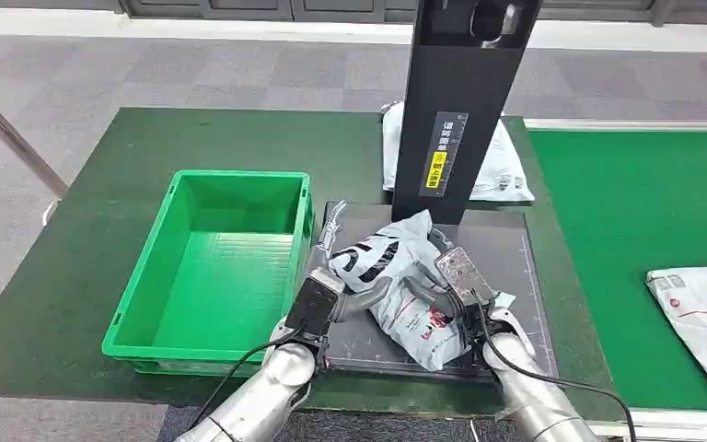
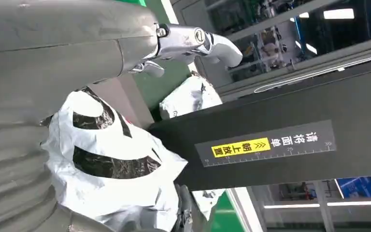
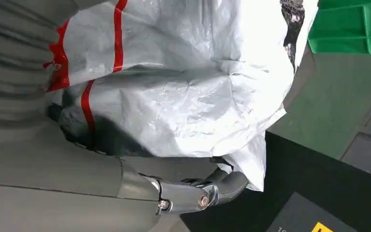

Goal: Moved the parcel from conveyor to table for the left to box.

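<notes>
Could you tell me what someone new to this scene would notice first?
Probably the crumpled grey parcel on the dark mat at the table's front, with the left hand and right hand both touching it. Next, the empty green crate just left of it, and the black post standing behind.

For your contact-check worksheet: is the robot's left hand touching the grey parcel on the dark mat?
Touching. In the left wrist view the left hand presses against the parcel; the head view shows it resting against the parcel's left side.
</notes>
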